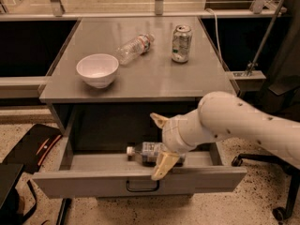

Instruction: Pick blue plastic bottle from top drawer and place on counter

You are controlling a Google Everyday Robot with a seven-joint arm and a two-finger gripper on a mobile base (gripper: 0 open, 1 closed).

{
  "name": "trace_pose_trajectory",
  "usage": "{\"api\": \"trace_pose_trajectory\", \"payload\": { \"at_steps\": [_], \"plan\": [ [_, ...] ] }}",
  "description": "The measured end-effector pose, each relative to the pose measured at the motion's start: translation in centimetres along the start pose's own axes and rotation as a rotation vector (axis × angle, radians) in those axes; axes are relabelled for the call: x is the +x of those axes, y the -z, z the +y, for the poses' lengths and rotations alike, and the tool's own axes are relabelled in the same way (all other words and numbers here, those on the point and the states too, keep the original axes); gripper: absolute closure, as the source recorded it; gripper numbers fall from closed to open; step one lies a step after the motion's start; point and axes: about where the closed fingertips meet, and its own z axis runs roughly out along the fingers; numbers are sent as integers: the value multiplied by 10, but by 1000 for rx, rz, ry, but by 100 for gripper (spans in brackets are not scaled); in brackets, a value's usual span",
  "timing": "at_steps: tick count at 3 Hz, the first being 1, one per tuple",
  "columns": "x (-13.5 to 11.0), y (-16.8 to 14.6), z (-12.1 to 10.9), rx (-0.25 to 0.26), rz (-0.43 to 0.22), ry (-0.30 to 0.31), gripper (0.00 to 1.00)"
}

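Note:
The blue plastic bottle (146,149) lies on its side in the open top drawer (84,184), white cap pointing left. My gripper (160,144) is open over the bottle's right half. One tan finger (158,120) sits behind the bottle and the other finger (162,167) hangs in front of it, near the drawer's front panel. The fingers are not closed on the bottle. My white arm reaches in from the right and hides the bottle's base. The grey counter (150,78) lies directly above the drawer.
On the counter stand a white bowl (97,70), a clear bottle with a red-and-white label (135,47) lying down, and a soda can (181,43). A black bag (33,146) lies on the floor at left. A chair base (281,210) stands at right.

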Motion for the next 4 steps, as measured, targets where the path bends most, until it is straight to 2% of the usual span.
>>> {"api": "trace_pose_trajectory", "payload": {
  "at_steps": [1,2,3,4],
  "plan": [
    [7,-21,-15,41,31,-27,0],
    [7,-21,-15,42,31,-27,0],
    [-6,22,-24,75,46,-19,0],
    [-23,105,-59,136,75,5,0]
  ]
}}
